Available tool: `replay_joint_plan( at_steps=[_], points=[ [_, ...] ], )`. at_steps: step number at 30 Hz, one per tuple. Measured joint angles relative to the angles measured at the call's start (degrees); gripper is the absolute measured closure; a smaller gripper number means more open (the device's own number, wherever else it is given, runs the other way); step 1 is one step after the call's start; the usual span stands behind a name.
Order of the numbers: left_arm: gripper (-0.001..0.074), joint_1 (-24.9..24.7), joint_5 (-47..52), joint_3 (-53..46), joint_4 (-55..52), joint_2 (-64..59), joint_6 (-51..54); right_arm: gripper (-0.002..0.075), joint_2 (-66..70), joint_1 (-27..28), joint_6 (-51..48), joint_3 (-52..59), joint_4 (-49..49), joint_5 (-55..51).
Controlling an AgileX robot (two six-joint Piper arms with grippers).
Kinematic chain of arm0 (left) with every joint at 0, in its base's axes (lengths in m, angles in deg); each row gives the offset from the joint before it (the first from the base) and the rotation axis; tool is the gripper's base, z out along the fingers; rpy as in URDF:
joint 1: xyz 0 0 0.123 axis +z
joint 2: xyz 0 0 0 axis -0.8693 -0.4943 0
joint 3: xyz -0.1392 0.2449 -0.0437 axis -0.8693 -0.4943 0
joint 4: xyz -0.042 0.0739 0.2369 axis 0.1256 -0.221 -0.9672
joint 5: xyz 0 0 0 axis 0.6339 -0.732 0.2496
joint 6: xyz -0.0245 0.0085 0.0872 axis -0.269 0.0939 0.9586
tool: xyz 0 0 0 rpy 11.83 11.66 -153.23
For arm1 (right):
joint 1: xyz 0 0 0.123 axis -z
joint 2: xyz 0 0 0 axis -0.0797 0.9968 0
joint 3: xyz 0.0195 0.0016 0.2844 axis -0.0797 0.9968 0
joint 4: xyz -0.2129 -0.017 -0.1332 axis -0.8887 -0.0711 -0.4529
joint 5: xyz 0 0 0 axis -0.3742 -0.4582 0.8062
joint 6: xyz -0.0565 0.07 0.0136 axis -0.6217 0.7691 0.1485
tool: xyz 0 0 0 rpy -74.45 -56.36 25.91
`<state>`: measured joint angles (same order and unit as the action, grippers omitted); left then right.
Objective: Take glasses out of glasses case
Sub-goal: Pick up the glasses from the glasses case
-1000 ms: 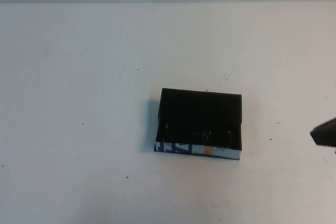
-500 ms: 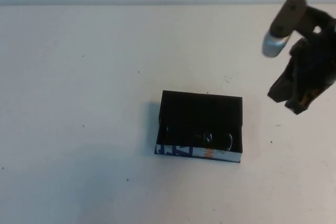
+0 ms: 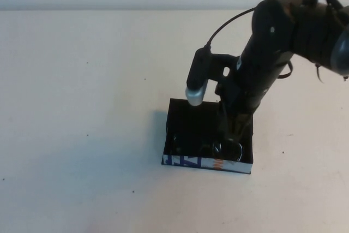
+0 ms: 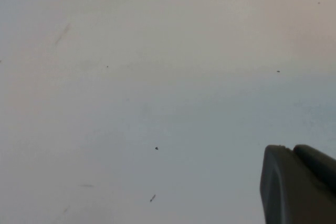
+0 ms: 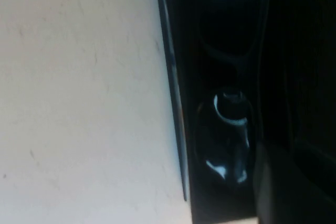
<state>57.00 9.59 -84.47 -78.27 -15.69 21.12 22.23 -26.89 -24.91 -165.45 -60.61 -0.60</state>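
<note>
The glasses case [image 3: 184, 114] is a flat black open box with a white front strip printed in blue and orange, lying at the table's centre. The dark glasses [image 3: 217, 147] lie inside it along the front wall, their lenses glinting. My right gripper [image 3: 231, 133] reaches down over the case's right half, right above the glasses. In the right wrist view the glasses [image 5: 227, 129] lie close beside the case's wall [image 5: 169, 72], and the right gripper [image 5: 294, 192] is a dark shape next to one lens. My left gripper [image 4: 292, 148] is shut and empty over bare table.
The pale table [image 3: 82, 107] stretches wide on the left and in front of the case, with only small specks. The right arm [image 3: 272, 53] and its cable come in from the back right above the case.
My right arm has swung in from the right edge and come down toward the case. The case and glasses have not moved.
</note>
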Motion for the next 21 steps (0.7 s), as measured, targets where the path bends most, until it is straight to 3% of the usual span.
replay_joint_plan(
  at_steps=[6,8,21],
  points=[
    [0.074,0.0,0.0,0.0,0.0,0.0,0.0,0.044,6.0,-0.6,0.0,-2.5,2.6,2.1],
    [0.074,0.0,0.0,0.0,0.0,0.0,0.0,0.0399,7.4,-0.6,0.0,-2.5,2.6,2.4],
    [0.074,0.0,0.0,0.0,0.0,0.0,0.0,0.0412,9.5,-0.6,0.0,-2.5,3.8,4.4]
  ],
)
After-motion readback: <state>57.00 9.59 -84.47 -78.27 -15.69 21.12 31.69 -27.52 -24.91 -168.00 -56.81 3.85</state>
